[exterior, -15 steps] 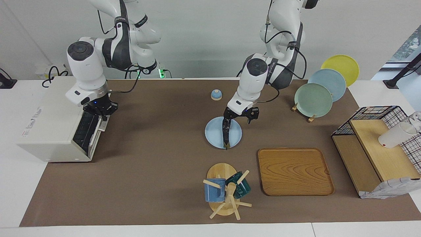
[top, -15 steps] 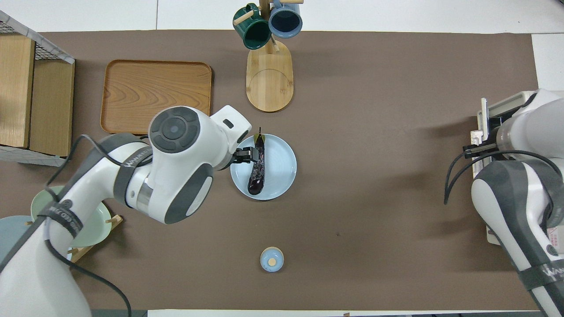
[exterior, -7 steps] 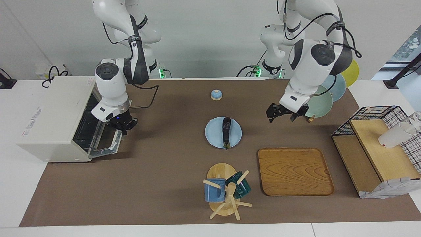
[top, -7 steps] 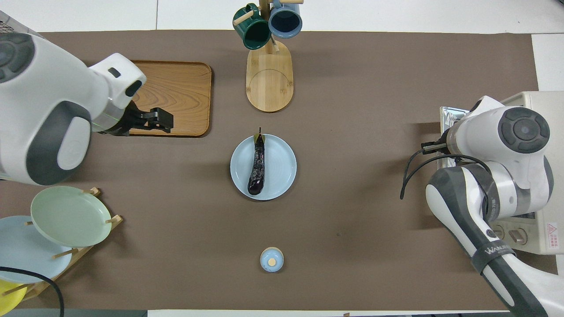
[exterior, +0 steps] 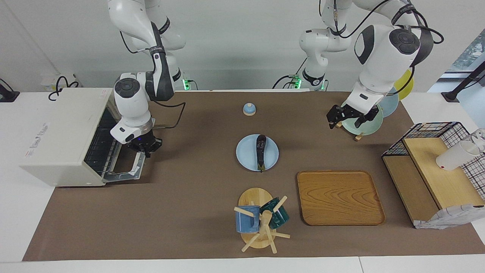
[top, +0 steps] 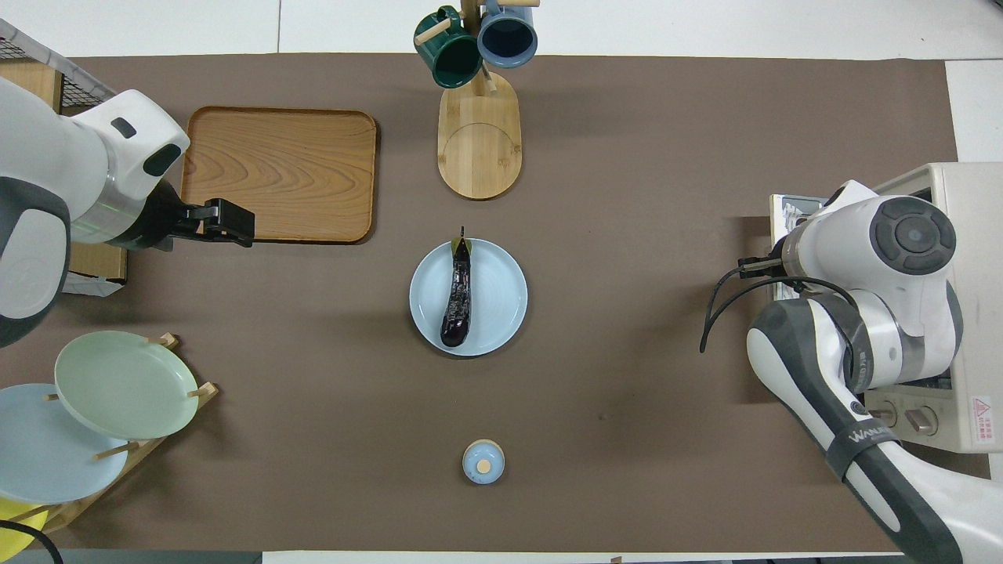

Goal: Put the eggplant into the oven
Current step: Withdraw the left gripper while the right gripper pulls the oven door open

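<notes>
The eggplant (top: pixel 458 294) lies flat on a pale blue plate (top: pixel 501 313) at the middle of the desk (top: pixel 627 141), its long axis running straight away from the robots: in the overhead view the thin greenish stem tip points to 12 o'clock and just overhangs the plate's rim, while the rounded blunt end points to 6 o'clock, nearer the robots. It is slim, long and glossy, a dark purple-black, with a slight bend along its length, and nearly spans the plate. Nothing touches it. The oven (exterior: pixel 57 140), a boxy cream-white unit, sits at the right arm's end of the desk, at 3 o'clock from the plate in the overhead view, with its drop-down door (exterior: pixel 127 167) lowered and the wire rack showing inside. The right gripper (exterior: pixel 145 146) is down at the free edge of that lowered door, its jaws together; whether they pinch the handle cannot be told. The left gripper (exterior: pixel 344 118) hangs in the air toward the left arm's end of the desk, in front of the pale green plate (exterior: pixel 369 123) on the plate rack, jaws apart and holding nothing. A wooden tray (top: pixel 278 172) lies at about 10 o'clock from the blue plate in the overhead view, a mug tree (top: pixel 478 133) with a green and a blue mug at 12 o'clock, and a small blue knobbed lid (top: pixel 483 461) at 6 o'clock.
</notes>
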